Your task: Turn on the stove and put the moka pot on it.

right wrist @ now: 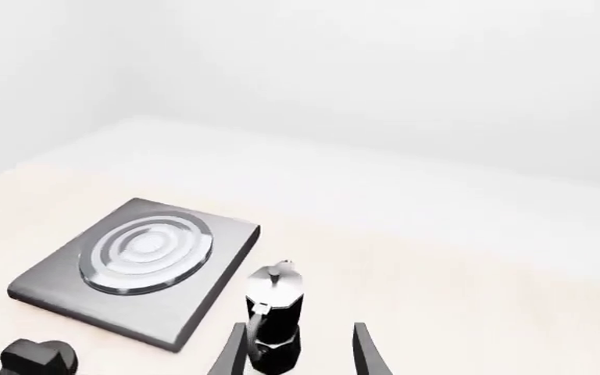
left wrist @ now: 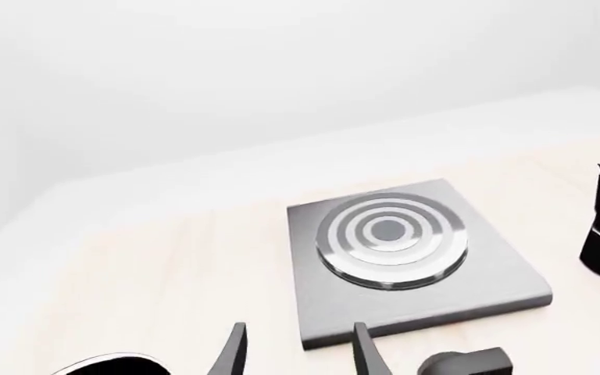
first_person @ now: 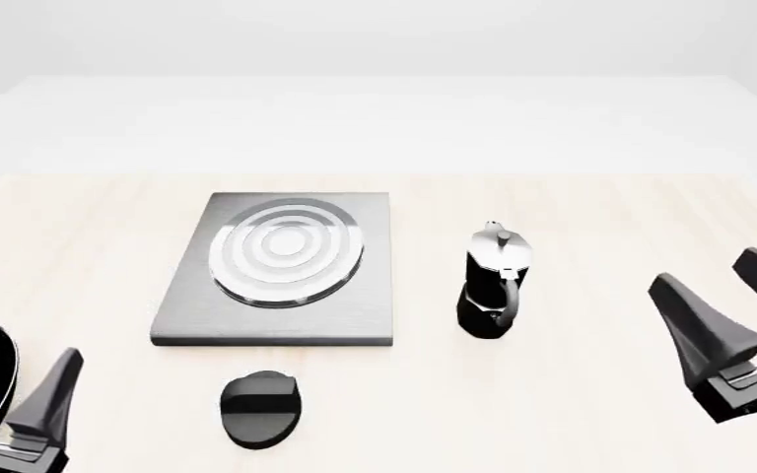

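Waiting beside an unlit burner, the moka pot point(first_person: 495, 284) is seen upright on the table point(first_person: 576, 394), just right of the stove point(first_person: 368, 296) and not yet touched.

One stove slab, one black oval knob point(first_person: 261, 407) set apart in front of it, and one pot are counted, with two arms at the near edge. The left gripper point(first_person: 4, 399) is held wide and empty at the near left, well apart from the knob; the right gripper point(first_person: 727, 296) is likewise spread and empty, well right of the pot. The knob step is judged still to be done: it would best be approached from above, with the fingers closed across the ridge before any twist is applied, while the pot is left undisturbed.
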You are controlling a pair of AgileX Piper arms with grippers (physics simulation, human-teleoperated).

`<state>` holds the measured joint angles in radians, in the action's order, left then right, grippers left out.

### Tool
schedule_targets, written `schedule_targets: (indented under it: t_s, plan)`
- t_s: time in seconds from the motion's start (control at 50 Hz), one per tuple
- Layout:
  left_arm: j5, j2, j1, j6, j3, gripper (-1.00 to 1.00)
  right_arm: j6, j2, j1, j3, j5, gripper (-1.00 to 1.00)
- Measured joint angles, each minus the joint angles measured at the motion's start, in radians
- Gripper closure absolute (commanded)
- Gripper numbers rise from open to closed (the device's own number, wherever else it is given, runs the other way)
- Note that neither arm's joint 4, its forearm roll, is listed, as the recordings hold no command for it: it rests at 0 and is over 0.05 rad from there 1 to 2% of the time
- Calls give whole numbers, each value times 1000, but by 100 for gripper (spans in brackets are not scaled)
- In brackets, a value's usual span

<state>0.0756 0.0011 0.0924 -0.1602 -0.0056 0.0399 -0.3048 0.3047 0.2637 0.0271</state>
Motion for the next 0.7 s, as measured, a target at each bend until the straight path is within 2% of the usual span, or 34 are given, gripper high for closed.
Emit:
schedule_targets:
  t_s: [0.3, 0.7]
  plan:
    - [19, -1, -5, 1, 4, -100, -63, -226, 51, 79, -62, -100]
    - [36, -1, 8, 0, 5, -100, -143, -468, 76, 53, -232, -100]
